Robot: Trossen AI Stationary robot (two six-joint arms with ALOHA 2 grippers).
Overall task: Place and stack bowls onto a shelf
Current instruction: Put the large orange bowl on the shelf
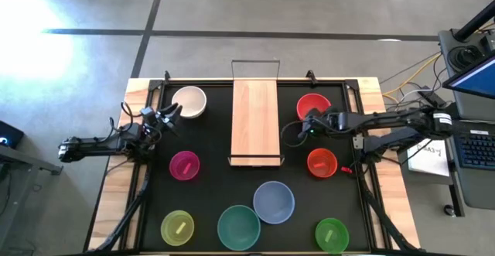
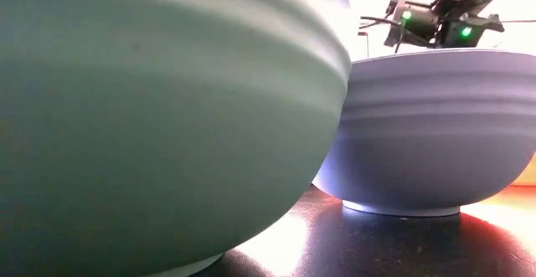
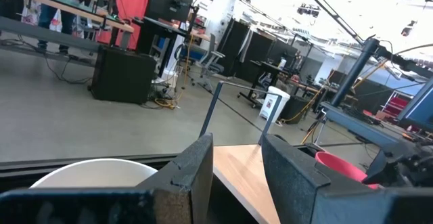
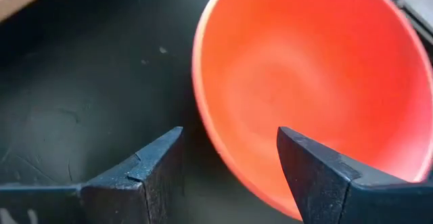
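My right hand (image 4: 230, 176) hangs open and empty over the red bowl's (image 1: 313, 105) near rim, one finger outside the wall, the other over the hollow. That bowl sits right of centre in the high view, just beside the bare shelf (image 1: 255, 121), whose long axis runs top to bottom. Farther off, my left hand (image 1: 166, 119), parted and empty, waits by the white bowl (image 1: 189, 101).
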